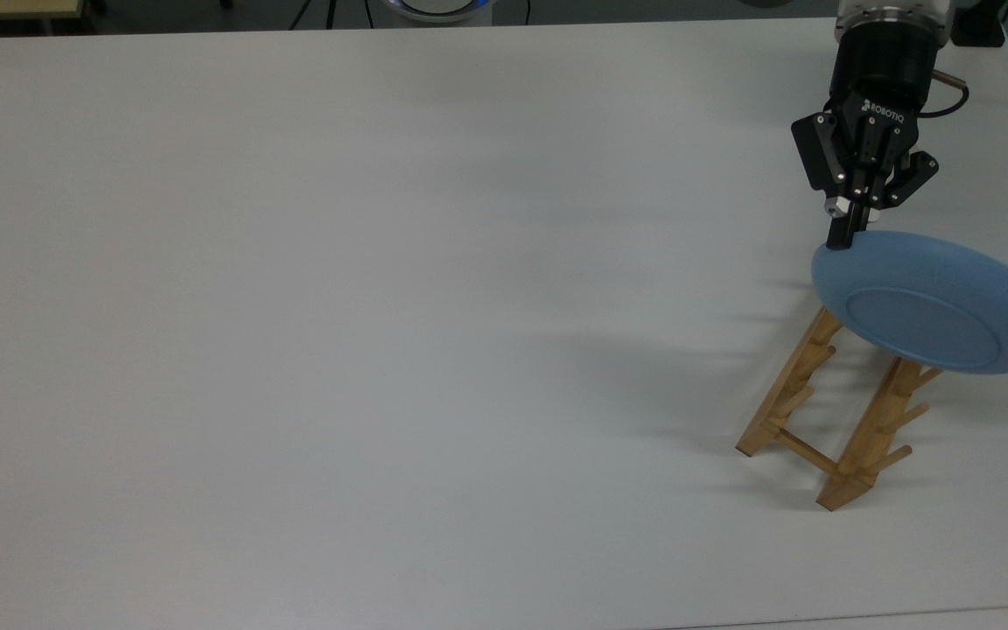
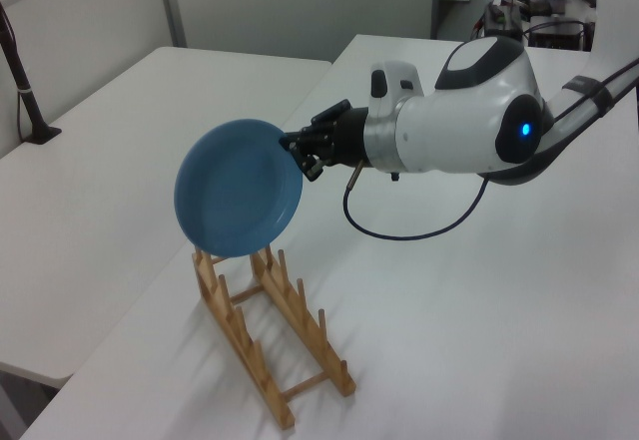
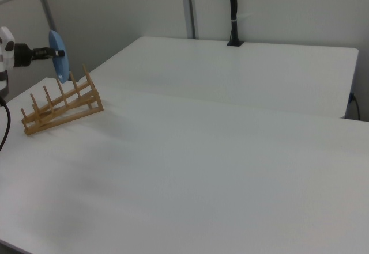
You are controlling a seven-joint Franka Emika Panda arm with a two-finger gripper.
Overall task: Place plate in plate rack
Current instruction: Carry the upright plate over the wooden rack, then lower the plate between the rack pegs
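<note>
- The gripper [image 1: 843, 234] is pinching the rim of the plate [image 1: 937, 302] between its closed fingers [image 2: 297, 148], carrying it on edge in the air.
- The plate is hanging just above the far end of the plate rack [image 1: 836, 407], its lower edge sitting close over the end pegs in the left view; whether it is touching them I cannot tell.
- In the right view the plate [image 3: 57, 55] is standing nearly upright, edge-on, over the tall end of the plate rack [image 3: 60, 107].
- The rack is resting on the white worktop [image 1: 381, 306], with every slot unoccupied.
- Pick-up and carrying are looking done, and lining up over the rack seems nearly so.
- Remaining, by my judgement: lowering the plate between two pegs until the rails are bearing it, then letting go and backing away.
</note>
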